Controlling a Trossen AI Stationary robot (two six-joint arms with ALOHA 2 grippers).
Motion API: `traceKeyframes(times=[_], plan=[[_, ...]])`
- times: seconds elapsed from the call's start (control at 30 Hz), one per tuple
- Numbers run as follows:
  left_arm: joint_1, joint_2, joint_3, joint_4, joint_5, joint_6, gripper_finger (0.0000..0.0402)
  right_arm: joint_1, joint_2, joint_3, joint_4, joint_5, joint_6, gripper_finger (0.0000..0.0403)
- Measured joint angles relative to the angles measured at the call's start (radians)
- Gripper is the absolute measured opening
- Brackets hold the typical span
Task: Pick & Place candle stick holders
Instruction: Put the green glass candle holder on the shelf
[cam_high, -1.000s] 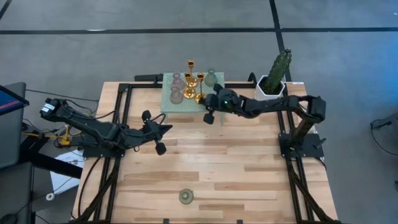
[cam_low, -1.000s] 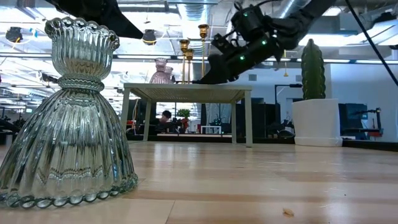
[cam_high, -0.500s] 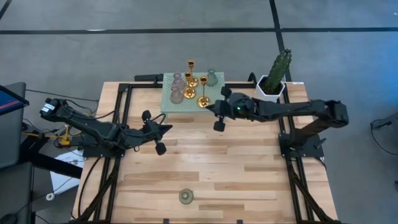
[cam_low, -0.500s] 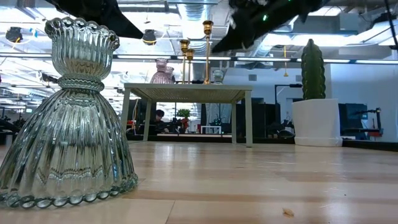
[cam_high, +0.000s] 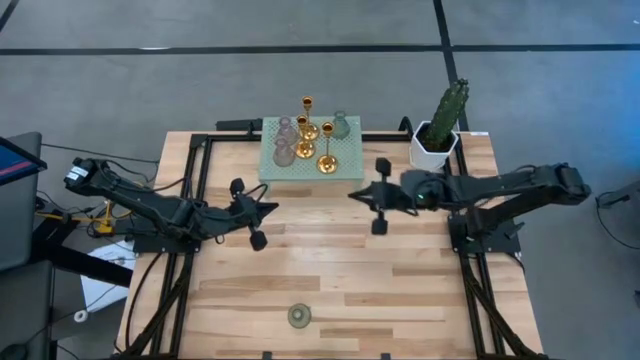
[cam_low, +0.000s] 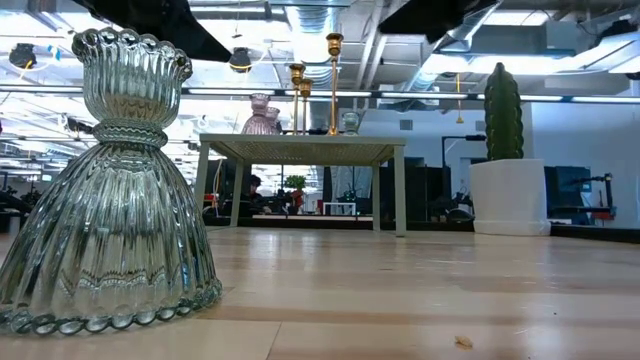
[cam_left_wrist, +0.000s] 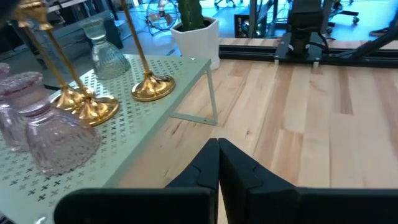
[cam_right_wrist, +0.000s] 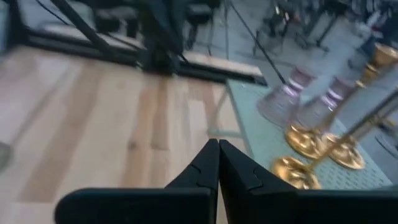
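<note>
Several candle stick holders stand on the mint green perforated stand (cam_high: 310, 160) at the table's far side. Three of them are gold (cam_high: 327, 160) (cam_left_wrist: 152, 87) (cam_right_wrist: 308, 140), two pink (cam_high: 284, 152) (cam_left_wrist: 43, 124) and one clear green (cam_high: 340, 125). One more ribbed green glass holder (cam_high: 299, 316) (cam_low: 115, 190) rests on its base near the table's front edge. My left gripper (cam_high: 272, 205) (cam_left_wrist: 217, 149) hangs shut, level, left of the stand's near corner. My right gripper (cam_high: 352, 194) (cam_right_wrist: 217, 152) is shut with nothing in it, above the table right of the stand.
A cactus in a white pot (cam_high: 437, 135) (cam_low: 508, 170) stands at the far right, beside the stand. Bare wooden table (cam_high: 330, 270) lies between the two arms and toward the front edge. Black frame rails (cam_high: 195, 200) run along both sides.
My right gripper has drawn back from the stand's near right corner toward the table's right edge and risen, staying shut; in the low view it has gone up out of the middle. The holders on the stand remain upright. My left arm has kept still.
</note>
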Motion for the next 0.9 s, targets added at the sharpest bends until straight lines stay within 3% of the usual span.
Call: traceKeyframes(times=[0.4,0.57,0.9], plan=[[0.0,0.0,0.0,0.001,0.045,0.0,0.0004,0.115,-0.171,-0.247,0.185,0.034,0.085,0.0],[0.0,0.0,0.0,0.001,0.057,0.0,0.0003,0.165,-0.182,-0.276,0.207,0.097,0.099,0.0],[0.0,0.0,0.0,0.0,0.057,0.0,0.0004,0.205,-0.128,-0.277,0.239,0.112,0.11,0.0]])
